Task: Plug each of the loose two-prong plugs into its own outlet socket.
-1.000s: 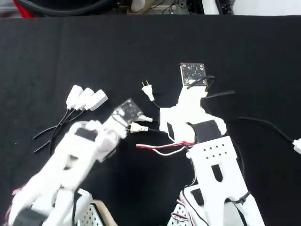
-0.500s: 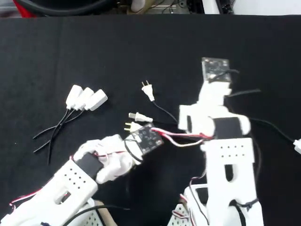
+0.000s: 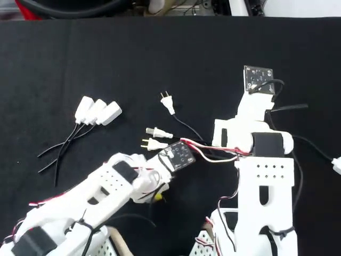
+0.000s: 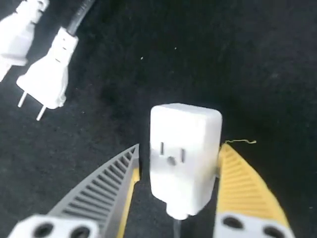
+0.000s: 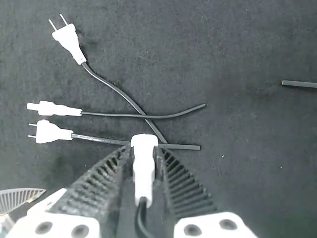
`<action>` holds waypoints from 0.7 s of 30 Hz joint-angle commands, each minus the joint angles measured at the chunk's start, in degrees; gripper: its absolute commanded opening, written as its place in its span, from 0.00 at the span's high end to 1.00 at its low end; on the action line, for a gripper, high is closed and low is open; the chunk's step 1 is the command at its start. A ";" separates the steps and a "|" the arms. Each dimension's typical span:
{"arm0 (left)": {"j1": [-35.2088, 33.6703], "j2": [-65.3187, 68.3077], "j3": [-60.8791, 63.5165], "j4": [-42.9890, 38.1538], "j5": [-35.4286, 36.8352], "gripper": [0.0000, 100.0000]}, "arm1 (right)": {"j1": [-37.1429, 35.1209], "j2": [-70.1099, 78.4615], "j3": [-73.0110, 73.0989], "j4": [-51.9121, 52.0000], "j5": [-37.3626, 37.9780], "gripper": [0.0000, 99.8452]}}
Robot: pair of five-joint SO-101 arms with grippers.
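Note:
Three loose white two-prong plugs lie mid-table (image 3: 168,102) (image 3: 158,132) (image 3: 153,144), each on a black cord. My left gripper (image 4: 181,146) is open around a white outlet socket (image 4: 185,163) whose slotted face points at the camera. Two of the plugs (image 4: 47,79) (image 4: 15,34) lie just beyond it. My right gripper (image 5: 143,148) is shut on a white corded body (image 5: 143,171) with a blunt end and no prongs showing. The same plugs (image 5: 67,37) (image 5: 49,108) (image 5: 47,131) lie ahead of it, off to one side.
A cluster of three white sockets (image 3: 97,111) with black cords (image 3: 64,146) lies at the left of the black cloth. Another white piece (image 3: 337,165) sits at the right edge. Crossing cords (image 5: 129,106) run between the plugs and my right gripper.
The left arm has swung from beside the socket cluster toward the table's middle, near the plugs. The right arm has shifted to the right.

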 commanded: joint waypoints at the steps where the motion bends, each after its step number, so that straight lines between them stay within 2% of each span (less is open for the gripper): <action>1: -0.13 0.09 -5.05 2.73 0.35 0.74 | 0.79 0.13 -2.33 0.26 0.35 0.99; 7: -6.90 -3.60 -5.76 2.90 -1.49 0.74 | 0.53 0.13 -2.24 0.26 0.44 0.99; 9: -7.52 -3.78 -5.23 2.64 -4.13 0.74 | 0.44 0.13 -2.24 0.26 0.44 0.99; 13: -7.69 -3.60 -4.88 2.20 -4.66 0.74 | 0.44 0.13 -2.24 0.26 0.44 0.99; 21: -15.34 -4.04 -7.25 2.02 -6.59 0.74 | 0.44 0.13 -2.15 0.26 0.44 0.99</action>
